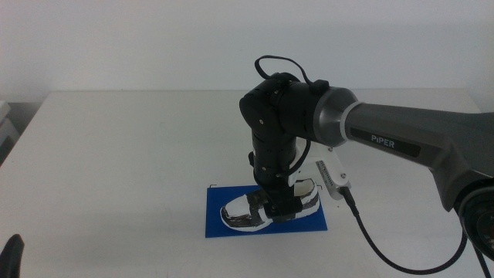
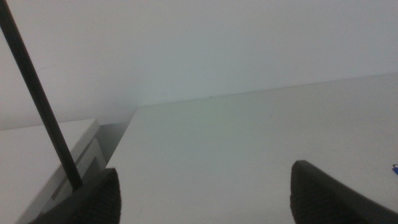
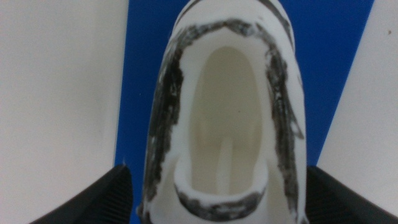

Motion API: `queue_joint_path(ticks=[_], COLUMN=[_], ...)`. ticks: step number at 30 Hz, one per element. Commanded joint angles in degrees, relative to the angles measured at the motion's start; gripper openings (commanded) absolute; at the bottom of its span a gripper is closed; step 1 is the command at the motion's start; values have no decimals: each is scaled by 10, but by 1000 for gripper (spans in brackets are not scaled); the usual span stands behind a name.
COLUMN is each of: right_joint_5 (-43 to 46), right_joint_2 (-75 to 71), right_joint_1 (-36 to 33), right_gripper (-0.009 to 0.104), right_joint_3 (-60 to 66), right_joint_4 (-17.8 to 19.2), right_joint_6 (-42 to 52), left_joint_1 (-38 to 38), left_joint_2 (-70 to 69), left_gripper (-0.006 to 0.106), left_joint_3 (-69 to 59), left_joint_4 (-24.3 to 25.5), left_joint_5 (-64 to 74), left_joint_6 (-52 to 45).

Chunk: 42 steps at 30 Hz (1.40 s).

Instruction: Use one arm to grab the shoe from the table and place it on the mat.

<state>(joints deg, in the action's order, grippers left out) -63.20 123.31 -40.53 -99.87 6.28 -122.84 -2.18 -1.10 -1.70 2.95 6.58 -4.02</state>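
The black-and-white shoe [image 1: 239, 216] lies on the blue mat [image 1: 220, 225], toe to the left, on the white table [image 1: 116, 154]. My right gripper [image 1: 276, 205] reaches down over the shoe's middle and heel. In the right wrist view the shoe's opening [image 3: 227, 124] fills the frame with the mat [image 3: 143, 62] under it. My right gripper [image 3: 217, 202] is open, its jaws either side of the heel, with a strip of blue between one jaw and the shoe. My left gripper [image 2: 202, 193] is open and empty at the table's near left corner [image 1: 11, 255].
A white-grey box [image 1: 6, 123] stands off the table's left edge; it also shows in the left wrist view [image 2: 50, 155]. A black cable [image 1: 370, 239] hangs from the right arm over the table right of the mat. A white wall is behind.
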Motion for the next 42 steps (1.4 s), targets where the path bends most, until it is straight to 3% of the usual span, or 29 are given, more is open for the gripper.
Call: queue_joint_path(ticks=[1, 11, 15, 18, 24, 28, 30, 33, 36, 39, 42], right_joint_5=[-2, -109, -105, -104, -105, -105, -105, -102, -105, -93, -85], right_joint_2=[-36, -67, -108, -139, -199, -233, -252, -268, -278, -287, -293], right_joint_1=[3, 3, 3, 3, 3, 4, 8, 6, 6, 6, 6], right_gripper=[92, 92, 92, 92, 92, 92, 92, 92, 92, 92, 92], right_joint_3=[-18, -81, -88, -96, -98, -97, -94, -93, -92, -86, -72], right_joint_4=[1, -26, -63, -67, -31, 12, 51, 93, 115, 109, 69], right_joint_6=[-1, 4, 29, 30, 30, 43, 76, 188, 415, 679, 948], left_joint_1=[3, 3, 3, 3, 3, 3, 3, 3, 3, 3, 3], left_joint_2=[-4, -4, -4, -4, -4, -4, -4, -4, -4, -4, -4], left_gripper=[94, 94, 94, 94, 94, 94, 94, 94, 94, 94, 94], left_joint_3=[-3, -3, -3, -3, -3, -3, -3, -3, -3, -3, -3], left_joint_4=[-5, -5, -5, -5, -5, -5, -5, -5, -5, -5, -5], left_joint_5=[-46, -46, -46, -46, -46, -46, -46, -46, -46, -46, -46], left_joint_6=[3, 3, 3, 3, 3, 3, 3, 3, 3, 3, 3])
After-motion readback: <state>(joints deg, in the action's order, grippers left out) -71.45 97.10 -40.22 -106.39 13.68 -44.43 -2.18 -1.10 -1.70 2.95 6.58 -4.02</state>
